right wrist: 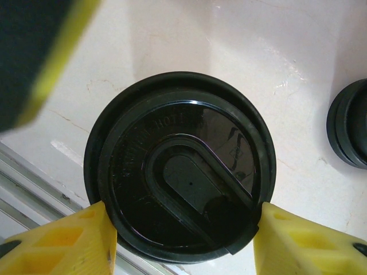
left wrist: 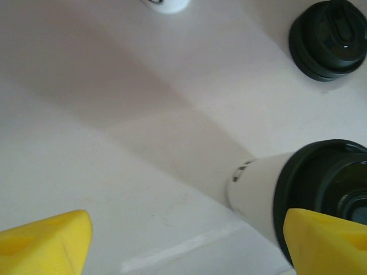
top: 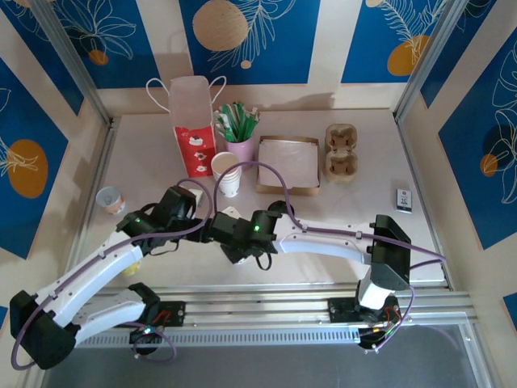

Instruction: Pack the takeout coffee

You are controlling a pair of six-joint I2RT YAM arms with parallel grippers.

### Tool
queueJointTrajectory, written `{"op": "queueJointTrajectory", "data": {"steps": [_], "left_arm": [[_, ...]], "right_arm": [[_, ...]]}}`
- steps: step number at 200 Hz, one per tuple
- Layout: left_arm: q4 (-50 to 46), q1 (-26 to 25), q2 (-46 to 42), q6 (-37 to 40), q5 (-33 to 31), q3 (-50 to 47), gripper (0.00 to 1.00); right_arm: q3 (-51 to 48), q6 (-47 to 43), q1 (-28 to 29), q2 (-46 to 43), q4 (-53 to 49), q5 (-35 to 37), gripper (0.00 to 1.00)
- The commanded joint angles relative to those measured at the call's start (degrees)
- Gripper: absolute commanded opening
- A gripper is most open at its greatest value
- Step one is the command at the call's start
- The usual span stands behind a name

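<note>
The right gripper's (right wrist: 184, 220) yellow fingers (right wrist: 74, 240) pressed against opposite sides of the black lid, gripping the takeout coffee (right wrist: 180, 166) from above. In the left wrist view the left gripper (left wrist: 186, 229) stood with its fingers (left wrist: 46, 240) wide apart and nothing between them. The white cup wall showed at lower right, partly behind one finger.

In the top view both arms met low in the middle of the frame, and the cup stood there on the table (top: 347, 206) beneath them. The lid was on, so capping looked done. Packing was not: the cardboard carrier (top: 341, 151) sat at upper right, well apart, its pockets apparently empty. Lifting, carrying and seating the cup in a pocket were left.

The loose stack of black lids (left wrist: 328, 40) lay near the cup. The stack of lidless cups (top: 229, 174) stood behind the cup, and the flat brown tray (top: 288, 164) lay near the way to the carrier, probably needing clearance. The left arm crowded close beside the right. A paper bag (top: 194, 113) stood at upper centre.
</note>
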Motion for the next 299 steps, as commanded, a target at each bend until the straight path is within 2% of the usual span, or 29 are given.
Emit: {"op": "queueJointTrajectory", "data": {"steps": [1, 26, 47, 101, 113, 145, 235, 299], "left_arm": [[3.11, 0.72, -0.63, -5.82, 6.38, -1.74, 0.86], [1.75, 1.38, -2.1, -5.02, 4.76, -0.88, 0.87], [-0.81, 3.83, -4.05, -2.1, 2.24, 1.43, 0.91], [-2.48, 16.24, -10.57, 7.61, -2.16, 4.14, 0.97], [-2.13, 16.46, -11.64, 7.96, -4.12, 3.67, 0.97], [0.97, 16.69, -14.06, 6.99, -3.95, -0.27, 0.97], [1.0, 16.82, -15.27, 7.34, -4.26, -1.54, 0.97], [1.32, 16.82, -15.66, 7.78, -3.73, -1.81, 0.97]], "right_arm": [[-1.35, 0.04, 0.6, 1.49, -4.28, -3.62, 0.56], [-1.63, 0.39, 0.97, 0.31, -4.78, -1.88, 0.56], [-2.46, 0.21, 0.72, -1.36, -4.34, -1.38, 0.56], [-3.08, -0.74, 0.05, -3.3, -3.57, -1.25, 0.56], [-2.91, -0.82, 0.0, -2.88, -3.64, -1.34, 0.57], [-0.86, -0.93, 0.24, -1.03, -4.9, -1.6, 0.59], [2.54, -1.63, -0.48, 0.91, -5.62, -2.36, 0.72], [2.26, -1.37, -1.21, 1.48, -4.34, -4.94, 0.7]]}}
